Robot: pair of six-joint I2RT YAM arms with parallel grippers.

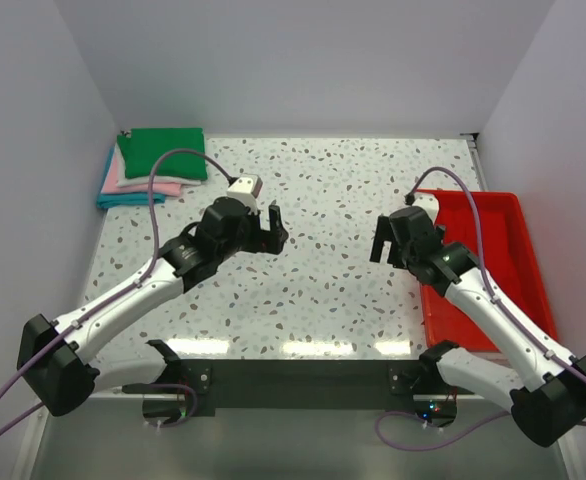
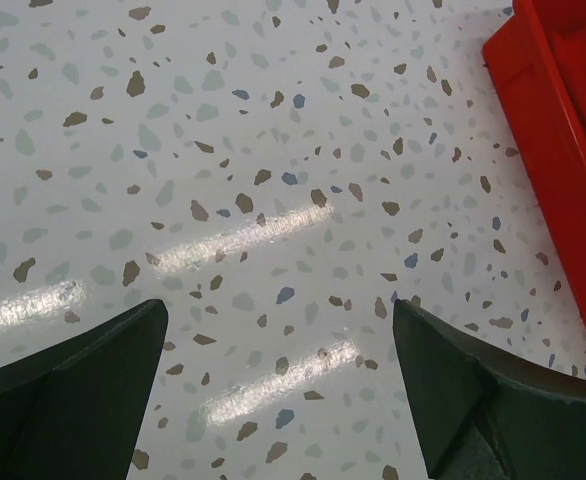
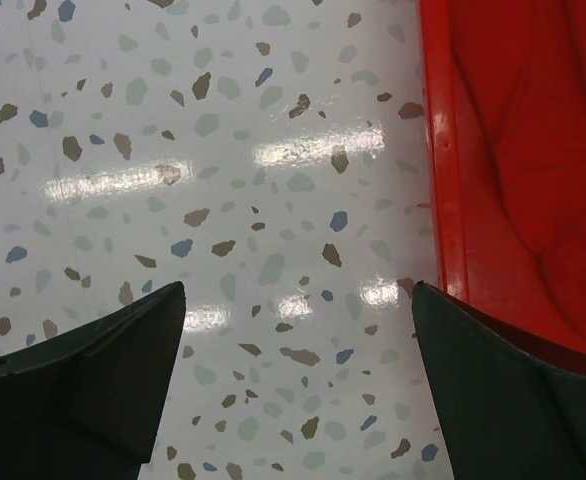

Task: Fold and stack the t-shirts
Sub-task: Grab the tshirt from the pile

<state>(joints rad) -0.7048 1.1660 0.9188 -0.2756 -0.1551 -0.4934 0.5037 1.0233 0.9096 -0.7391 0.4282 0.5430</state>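
1. Left gripper [image 1: 270,228] is released, jaws wide apart with nothing between them. It hangs over the middle-left of the speckled surface [image 1: 323,295].
2. The left wrist view agrees: both dark fingers [image 2: 83,385] sit at the frame's lower corners, with only bare terrazzo between them.
3. Right gripper [image 1: 384,241] is also released and empty. It is over the surface just beside the near-left side of the red plastic tray [image 1: 483,196].
4. In the right wrist view its fingers [image 3: 103,375] are spread. The left one is over the surface and the right one overlaps the tray rim [image 3: 439,150]. I can't tell whether it touches the rim.
5. Red t-shirt [image 3: 538,150] lies crumpled inside the tray, with soft folds showing. It is unfolded, and neither gripper touches it.
6. Folded stack sits in the far-left corner of the surface, against the wall. Green t-shirt [image 1: 161,153] is on top, white t-shirt under it, then pink t-shirt, and blue t-shirt [image 1: 123,199] at the bottom.
7. The stack is well apart from both grippers. The left gripper is the nearer one.
8. The two grippers face each other across the middle of the surface, with open terrazzo between them.
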